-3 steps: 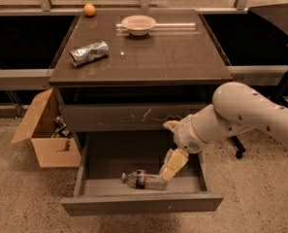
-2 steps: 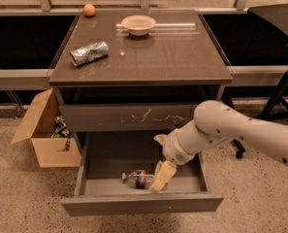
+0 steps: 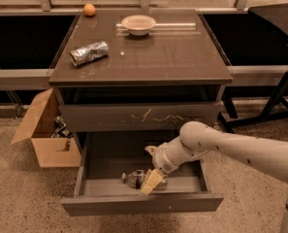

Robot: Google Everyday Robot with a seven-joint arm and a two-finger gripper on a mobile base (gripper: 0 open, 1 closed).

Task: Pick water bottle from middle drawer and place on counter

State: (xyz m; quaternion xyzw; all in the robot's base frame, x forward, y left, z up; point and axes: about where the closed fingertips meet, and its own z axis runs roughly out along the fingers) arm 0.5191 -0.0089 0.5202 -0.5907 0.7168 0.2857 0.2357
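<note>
Reaches down into the pulled-out middle drawer with the gripper right against the water bottle lying on its side near the drawer's front wall, below the counter with a foil packet and bowl; spread, not clamped

Desk top: smooth, glossy dark brown, showing reflections. Upper drawer front: matt, with pale scratches. Open drawer: matt grey-brown, plain front. Bottle: clear, crinkled plastic. End effector, down inside the open drawer at the bottle: smooth, pale, plastic-looking shell. Packet: crumpled silvery foil. Box: matt brown cardboard.
</note>
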